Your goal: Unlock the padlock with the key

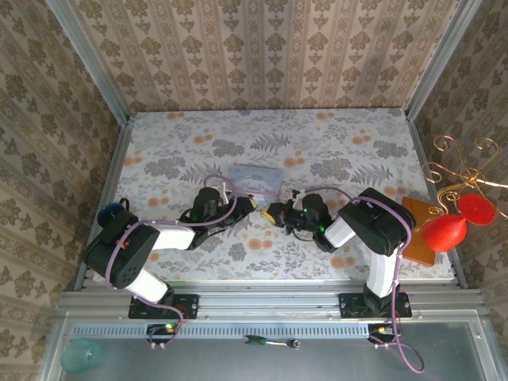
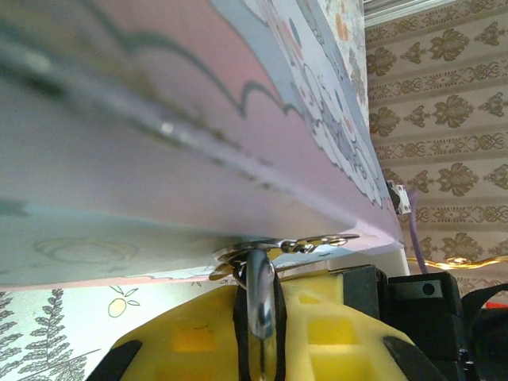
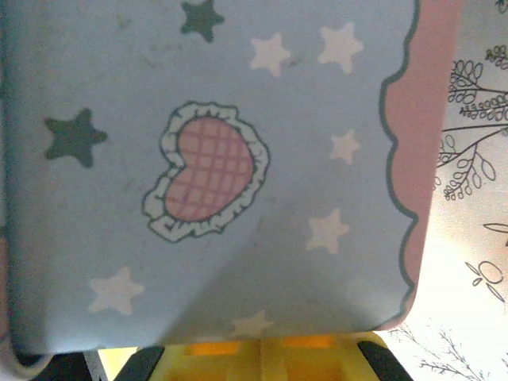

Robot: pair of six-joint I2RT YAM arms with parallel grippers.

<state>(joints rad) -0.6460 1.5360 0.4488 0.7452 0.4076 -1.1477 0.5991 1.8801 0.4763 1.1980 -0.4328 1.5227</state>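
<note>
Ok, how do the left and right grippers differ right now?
The left gripper pinches the padlock; the right gripper is shut with nothing visibly held. The left one reaches in from the left of the tin, the right one from its right. Both have yellow fingers and sit close to the tin.

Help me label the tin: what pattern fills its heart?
Pink check, white frill: the heart on the tin, best in the right wrist view.
</note>
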